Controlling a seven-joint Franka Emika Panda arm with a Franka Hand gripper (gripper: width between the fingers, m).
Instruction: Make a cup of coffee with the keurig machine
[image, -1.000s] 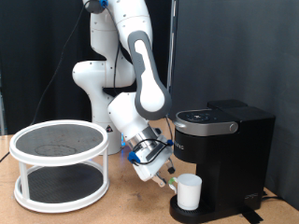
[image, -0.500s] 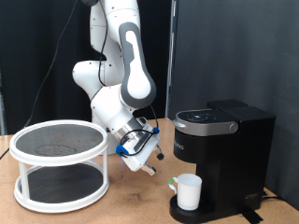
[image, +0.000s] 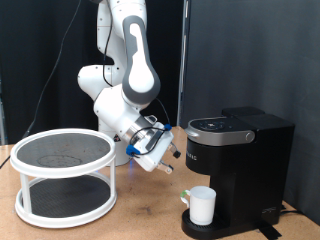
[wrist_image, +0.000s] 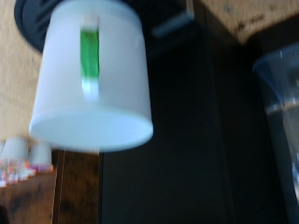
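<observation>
Cup (image: 203, 205) sits upright on the keurig machine (image: 238, 170) drip base, under the brew head; lid looks closed. Your end effector (image: 158, 153) hangs in the air above the desk (image: 140, 220), holding nothing; the fingers are open. The cup is below the end effector and off toward the machine, well apart. The machine's front face is just beside the end effector. Wrist view is filled by the cup (wrist_image: 92, 75), showing a green strip. Judgement: keep wide of the cup so you don't knock it off the base, and approach the machine top from above, not sideways. White two-tier rack (image: 64, 175) stands on the end effector's far side from the machine.
</observation>
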